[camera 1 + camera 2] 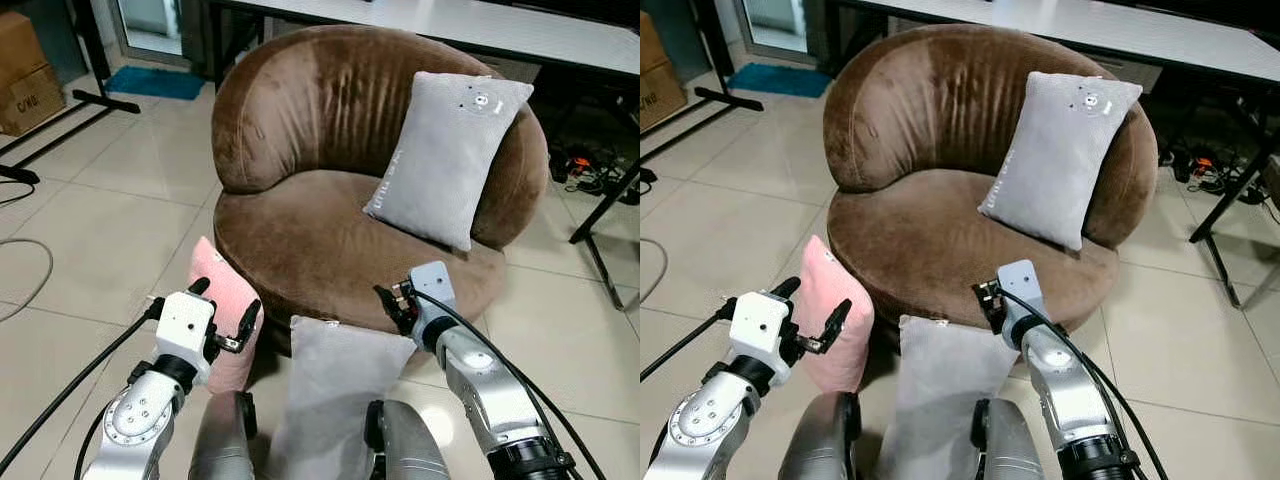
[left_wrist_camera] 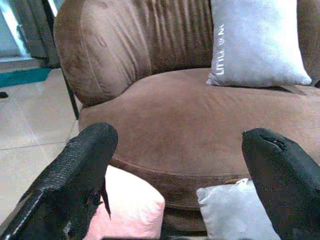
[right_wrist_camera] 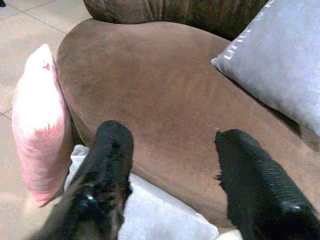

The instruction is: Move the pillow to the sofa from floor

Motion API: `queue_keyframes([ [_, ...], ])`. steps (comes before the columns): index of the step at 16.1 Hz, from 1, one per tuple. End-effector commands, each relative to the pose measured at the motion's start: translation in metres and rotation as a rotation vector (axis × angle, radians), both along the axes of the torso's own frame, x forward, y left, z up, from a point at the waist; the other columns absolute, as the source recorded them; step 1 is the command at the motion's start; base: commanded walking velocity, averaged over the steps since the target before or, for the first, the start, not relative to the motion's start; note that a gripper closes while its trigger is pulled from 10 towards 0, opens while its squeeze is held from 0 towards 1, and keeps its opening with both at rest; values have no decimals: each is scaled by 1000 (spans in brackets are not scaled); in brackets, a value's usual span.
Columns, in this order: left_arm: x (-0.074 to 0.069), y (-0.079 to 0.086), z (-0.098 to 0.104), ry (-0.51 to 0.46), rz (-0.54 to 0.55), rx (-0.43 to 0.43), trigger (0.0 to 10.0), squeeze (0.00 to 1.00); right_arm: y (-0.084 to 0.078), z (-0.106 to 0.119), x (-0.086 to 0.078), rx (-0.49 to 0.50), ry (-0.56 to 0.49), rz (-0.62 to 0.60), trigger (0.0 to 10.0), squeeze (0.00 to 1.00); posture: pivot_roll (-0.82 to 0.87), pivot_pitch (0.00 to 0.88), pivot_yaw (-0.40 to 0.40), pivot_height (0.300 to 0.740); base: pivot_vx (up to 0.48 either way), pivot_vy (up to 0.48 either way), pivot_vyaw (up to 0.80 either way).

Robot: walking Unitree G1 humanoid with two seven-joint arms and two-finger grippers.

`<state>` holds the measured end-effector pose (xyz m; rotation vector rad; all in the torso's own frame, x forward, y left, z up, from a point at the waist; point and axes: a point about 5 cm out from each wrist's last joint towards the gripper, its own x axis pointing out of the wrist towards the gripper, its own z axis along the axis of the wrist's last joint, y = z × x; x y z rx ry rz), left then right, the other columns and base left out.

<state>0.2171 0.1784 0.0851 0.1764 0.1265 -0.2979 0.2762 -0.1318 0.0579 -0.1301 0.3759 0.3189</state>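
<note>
A pink pillow (image 1: 232, 365) stands on the floor, leaning on the left front of the round brown sofa (image 1: 310, 230). A grey pillow (image 1: 330, 390) leans against the sofa's front middle. A second grey pillow (image 1: 445, 160) rests on the seat against the backrest. My left gripper (image 1: 228, 300) is open, its fingers above and in front of the pink pillow. My right gripper (image 1: 395, 300) is open just above the sofa's front rim, over the floor pillow's upper right corner. In the right wrist view the pink pillow (image 3: 40, 125) and the sofa seat (image 3: 160, 90) lie ahead of the fingers (image 3: 112, 150).
A white table (image 1: 450, 20) runs behind the sofa, with a black leg (image 1: 600, 215) and loose cables (image 1: 590, 170) at the right. Cardboard boxes (image 1: 25, 70), a black stand base (image 1: 80, 100) and a blue mat (image 1: 155, 82) are at the left back. Tiled floor (image 1: 100, 230) spreads left.
</note>
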Motion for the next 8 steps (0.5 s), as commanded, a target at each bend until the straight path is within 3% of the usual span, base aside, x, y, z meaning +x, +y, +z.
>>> queue_keyframes([
  [1, -1, -7, 3, -3, -38, -8, 10000, 0, -3, 1, 2, -6, -11, 8, 10000, 1000, 49, 0, -56, 597, 0, 0, 0],
  [4, -2, -10, 4, 0, -57, -10, 10000, 0, -6, -2, 6, -25, -3, 12, 10000, 1000, 46, 0, -57, 597, 0, 0, 0],
  [6, -5, -13, 10, -4, -117, -4, 10000, 0, -7, -13, 22, -9, 54, 14, 10000, 1000, 77, 21, -75, 597, 0, 0, 0],
  [8, -19, -9, 18, 4, -150, -5, 10000, 0, -4, -28, 33, 12, 144, -3, 10000, 1000, 121, 89, -79, 597, 0, 0, 0],
])
